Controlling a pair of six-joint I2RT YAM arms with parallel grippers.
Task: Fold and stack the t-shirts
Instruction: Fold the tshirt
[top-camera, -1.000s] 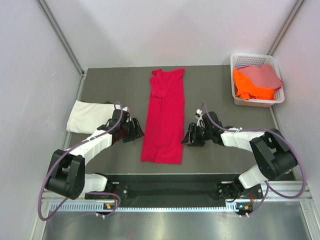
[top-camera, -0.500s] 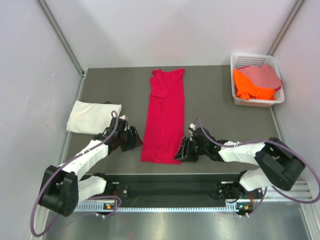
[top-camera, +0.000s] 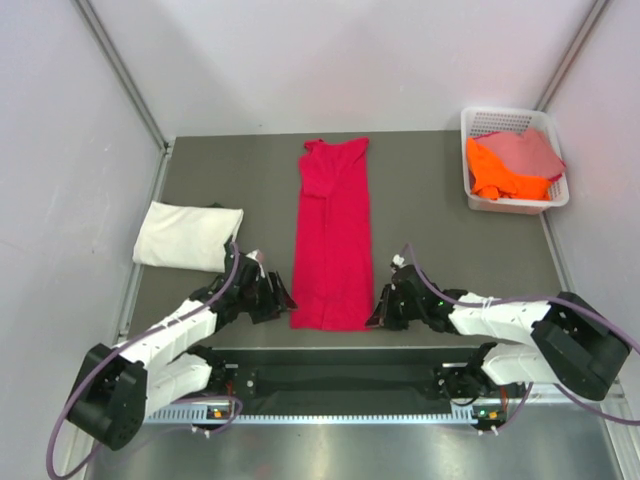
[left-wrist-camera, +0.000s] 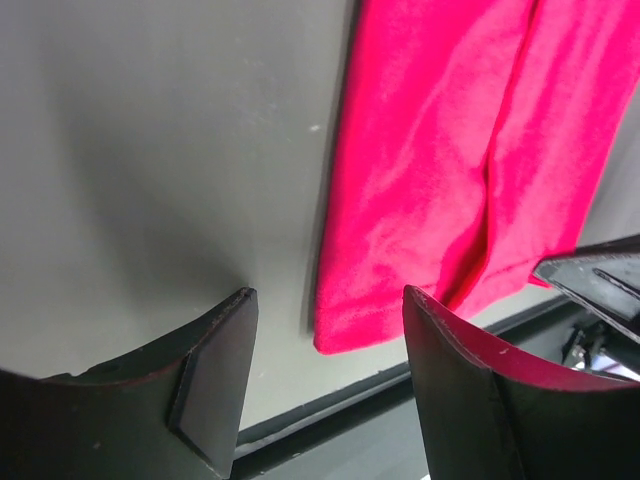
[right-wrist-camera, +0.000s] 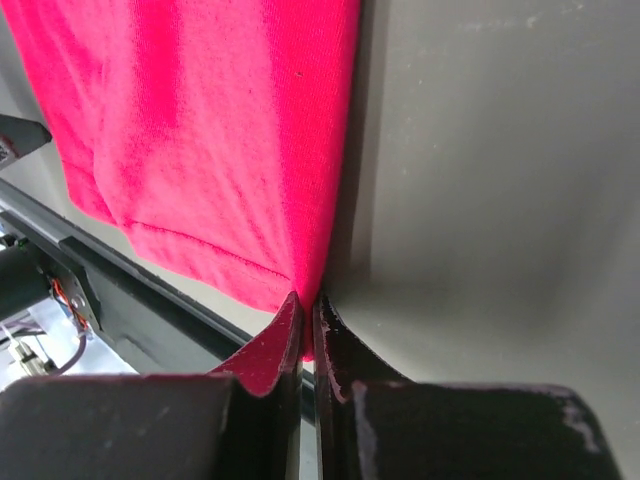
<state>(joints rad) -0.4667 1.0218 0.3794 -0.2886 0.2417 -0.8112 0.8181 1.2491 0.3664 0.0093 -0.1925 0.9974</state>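
Note:
A crimson-red t-shirt (top-camera: 332, 235) lies folded lengthwise as a long strip down the middle of the grey table. My right gripper (top-camera: 378, 311) is shut on its near right hem corner (right-wrist-camera: 305, 290), cloth pinched between the jaws. My left gripper (top-camera: 283, 300) stands open just left of the near left hem corner (left-wrist-camera: 345, 330), which lies between the two fingers (left-wrist-camera: 215, 365) without being touched. A folded cream-white t-shirt (top-camera: 187, 235) rests at the table's left edge. Orange (top-camera: 500, 172) and dusty pink (top-camera: 527, 150) t-shirts are heaped in the basket.
A white lattice basket (top-camera: 480, 123) stands at the back right corner. The table's near edge and the black rail (top-camera: 340, 362) run just below the red shirt's hem. Grey walls enclose the table on three sides.
Both grippers moved down the shirt's sides toward its near hem. The right gripper closed on the right hem corner. The left gripper stayed open.

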